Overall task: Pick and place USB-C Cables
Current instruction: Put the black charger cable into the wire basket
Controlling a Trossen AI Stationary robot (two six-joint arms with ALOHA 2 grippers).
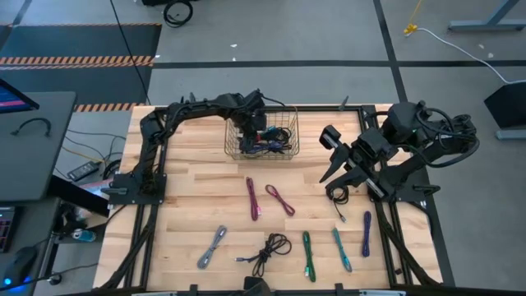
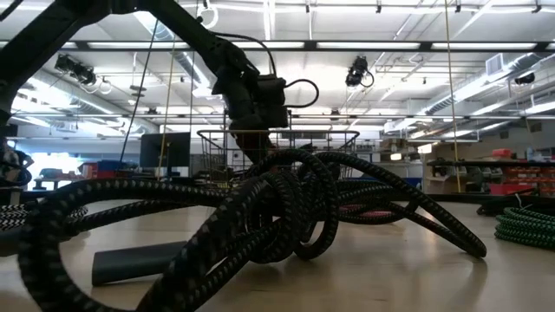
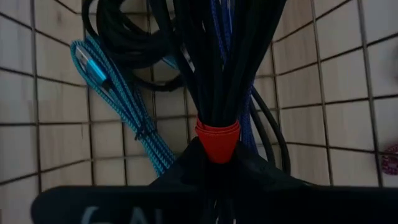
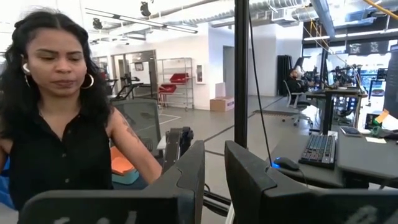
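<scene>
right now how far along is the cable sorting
Several cables already lie in the wire basket. The left gripper is down inside it, jaws shut on a black cable bundle. About eight cables remain on the table. The right gripper waits, empty.

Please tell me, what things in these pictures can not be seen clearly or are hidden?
- How many cables lie in the wire basket: high view, the left gripper covers part of the heap.
- The table behind the black cable: low view, it fills the front.
- The black cable bundle in the left gripper: left wrist view, both ends are cut off.
- The table: right wrist view, the right gripper faces a person.
</scene>
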